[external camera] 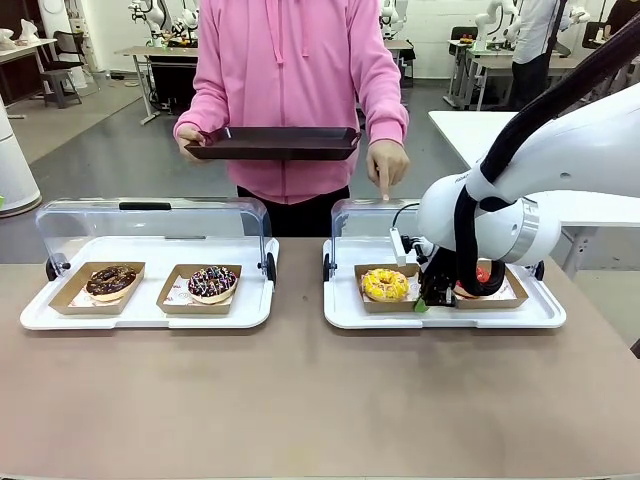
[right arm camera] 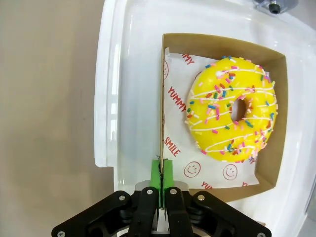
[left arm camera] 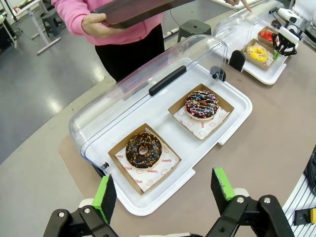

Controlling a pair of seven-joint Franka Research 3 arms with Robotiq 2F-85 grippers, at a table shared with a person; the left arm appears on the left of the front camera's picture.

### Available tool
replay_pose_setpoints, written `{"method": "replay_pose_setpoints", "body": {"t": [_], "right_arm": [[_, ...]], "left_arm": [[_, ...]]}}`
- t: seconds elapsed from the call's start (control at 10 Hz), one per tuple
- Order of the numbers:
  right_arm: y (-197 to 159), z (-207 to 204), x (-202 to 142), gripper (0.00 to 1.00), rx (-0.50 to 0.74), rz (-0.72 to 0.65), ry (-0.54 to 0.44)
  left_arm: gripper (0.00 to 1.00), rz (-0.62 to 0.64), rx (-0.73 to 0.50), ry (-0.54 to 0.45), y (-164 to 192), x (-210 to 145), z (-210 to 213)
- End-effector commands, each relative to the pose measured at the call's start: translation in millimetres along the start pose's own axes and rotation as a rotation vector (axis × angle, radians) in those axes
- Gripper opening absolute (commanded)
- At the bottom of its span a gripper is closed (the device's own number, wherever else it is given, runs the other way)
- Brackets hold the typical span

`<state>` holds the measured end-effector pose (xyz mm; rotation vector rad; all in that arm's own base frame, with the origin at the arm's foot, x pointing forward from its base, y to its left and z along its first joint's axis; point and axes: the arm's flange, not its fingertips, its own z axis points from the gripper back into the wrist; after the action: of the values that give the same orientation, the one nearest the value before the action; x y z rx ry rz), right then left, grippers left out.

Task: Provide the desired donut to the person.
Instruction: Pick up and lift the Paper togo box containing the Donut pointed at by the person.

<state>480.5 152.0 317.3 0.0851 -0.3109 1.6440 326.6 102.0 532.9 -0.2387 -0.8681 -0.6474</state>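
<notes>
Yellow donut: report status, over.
Right tool shut on the box wall beside the yellow donut. Left tool open over the chocolate donuts. Person holds dark tray. Lid up behind.

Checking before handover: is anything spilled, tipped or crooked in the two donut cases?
Nothing stands out. The yellow donut lies flat in its cardboard box, pinched at one wall by the right end effector; the chocolate donuts sit squarely in theirs, nothing spilled.

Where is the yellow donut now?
Front view, right side: the yellow donut lies in a cardboard tray, gripped at its edge by the right gripper, on the white tray.
</notes>
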Motion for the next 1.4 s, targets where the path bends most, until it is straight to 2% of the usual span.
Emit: {"method": "replay_pose_setpoints", "body": {"t": [0.0, 0.2, 0.4, 0.8, 1.0, 1.2, 1.3], "right_arm": [[4.5, 6.5, 0.5, 0.0, 0.019, 0.04, -0.031], [26.4, 40.2, 17.7, 0.0, -0.012, 0.041, -0.045], [66.3, 95.2, 27.8, 0.0, -0.032, 0.045, -0.091], [162.8, 225.9, 46.5, 0.0, 0.059, 0.06, -0.105], [190.2, 266.7, 60.0, 0.0, -0.044, 0.126, -0.081], [197.6, 285.8, 67.7, 0.0, -0.142, 0.107, -0.039], [194.4, 287.5, 68.4, 0.0, -0.174, 0.106, -0.067]], "left_arm": [[1.0, -0.001, -0.003, -0.002, 1.0, -1.1, -0.3], [1.0, -0.001, -0.003, -0.002, 1.0, -1.1, -0.3], [1.0, -0.001, -0.003, -0.002, 1.0, -1.1, -0.3], [1.0, -0.001, -0.003, -0.002, 1.0, -1.1, -0.3], [1.0, -0.001, -0.003, -0.002, 1.0, -1.1, -0.3], [1.0, -0.001, -0.003, -0.002, 1.0, -1.1, -0.3], [1.0, -0.001, -0.003, -0.002, 1.0, -1.1, -0.3]]}}
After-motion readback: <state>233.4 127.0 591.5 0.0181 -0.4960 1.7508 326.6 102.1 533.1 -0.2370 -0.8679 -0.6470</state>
